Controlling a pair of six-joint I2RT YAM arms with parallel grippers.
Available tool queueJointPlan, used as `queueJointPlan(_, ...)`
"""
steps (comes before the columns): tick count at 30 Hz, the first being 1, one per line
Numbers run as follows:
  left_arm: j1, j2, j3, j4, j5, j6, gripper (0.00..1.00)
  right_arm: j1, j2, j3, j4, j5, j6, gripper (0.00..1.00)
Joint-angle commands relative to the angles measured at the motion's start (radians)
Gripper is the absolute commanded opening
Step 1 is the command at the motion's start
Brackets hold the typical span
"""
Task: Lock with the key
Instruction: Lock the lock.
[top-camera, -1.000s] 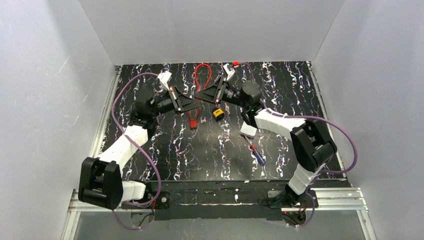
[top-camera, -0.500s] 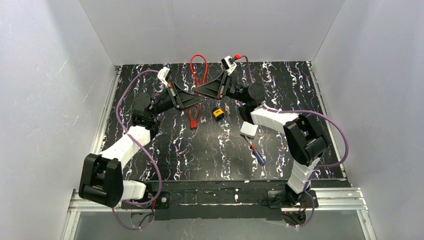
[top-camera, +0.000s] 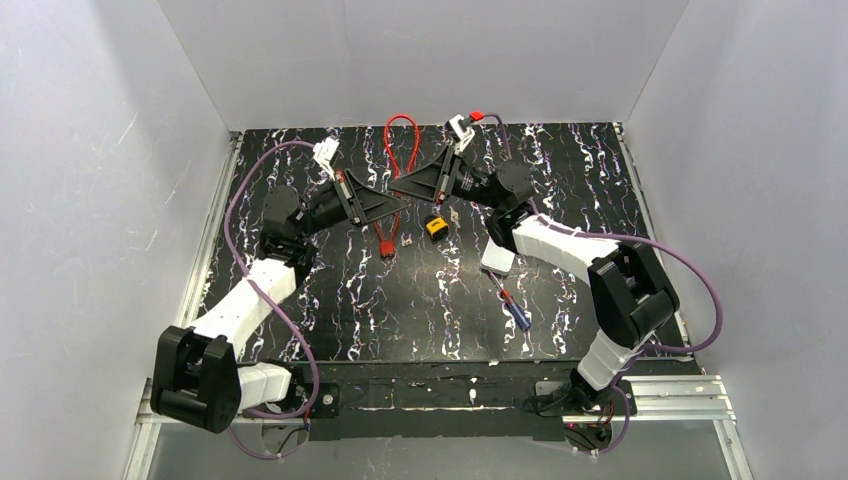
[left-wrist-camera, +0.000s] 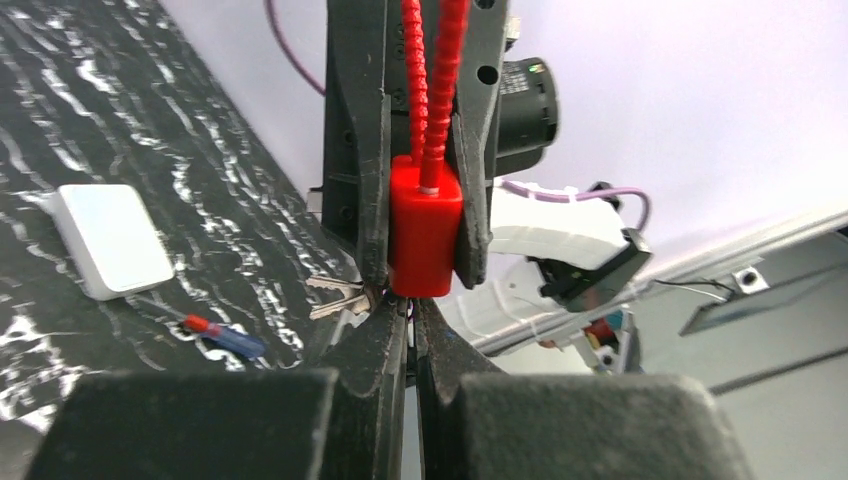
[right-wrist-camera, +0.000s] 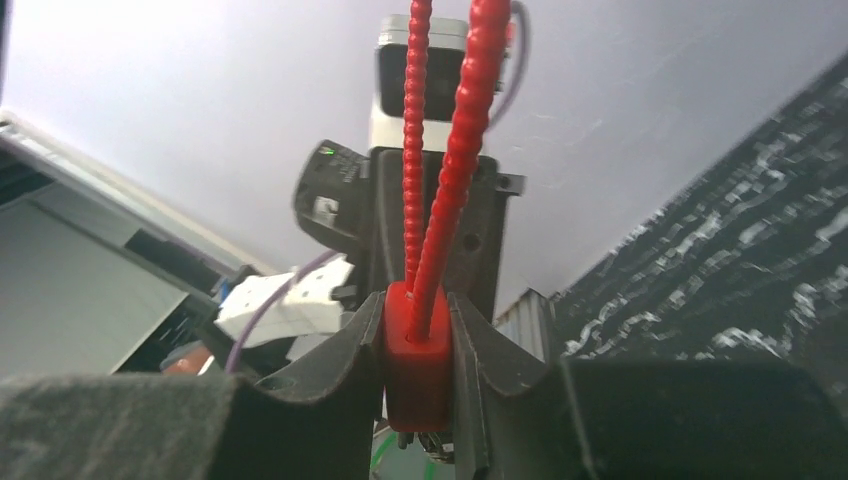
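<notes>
A red cable lock has its red body (left-wrist-camera: 425, 235) clamped between my right gripper's fingers (left-wrist-camera: 365, 200), held in the air over the back of the table. Its ribbed red cable loop (top-camera: 400, 140) stands up above both grippers. My right gripper (right-wrist-camera: 418, 340) is shut on the lock body (right-wrist-camera: 418, 365). My left gripper (left-wrist-camera: 411, 315) is shut right under the lock body, pinching something thin at its underside. Silver keys (left-wrist-camera: 338, 296) hang beside its tips. In the top view the left gripper (top-camera: 393, 207) and the right gripper (top-camera: 398, 186) meet tip to tip.
On the black marbled table (top-camera: 330, 300) lie a small red object (top-camera: 384, 247) with a small metal piece (top-camera: 407, 240), a yellow and black object (top-camera: 436, 226), a white box (top-camera: 497, 260) and a blue-handled screwdriver (top-camera: 512, 306). White walls enclose the table.
Both grippers have tilted a little with the lock, and the cable loop now stands higher and further back. In the last half second they shifted only slightly.
</notes>
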Motion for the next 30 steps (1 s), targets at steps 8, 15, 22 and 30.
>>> queueJointPlan(8,-0.017,-0.102,0.202,-0.962,-0.209,0.622,0.00,-0.052,-0.038,0.139,-0.515,0.181,-0.264,0.01)
queueJointPlan(15,-0.029,-0.034,0.211,-0.721,0.062,0.365,0.00,-0.057,-0.048,0.040,-0.225,0.153,-0.101,0.01)
queueJointPlan(22,-0.034,-0.010,0.133,-0.304,0.133,0.036,0.00,-0.063,-0.040,0.011,0.164,0.130,0.081,0.01)
queueJointPlan(30,-0.035,-0.041,0.091,-0.213,0.138,-0.005,0.00,-0.064,-0.070,-0.005,0.168,0.129,0.074,0.01)
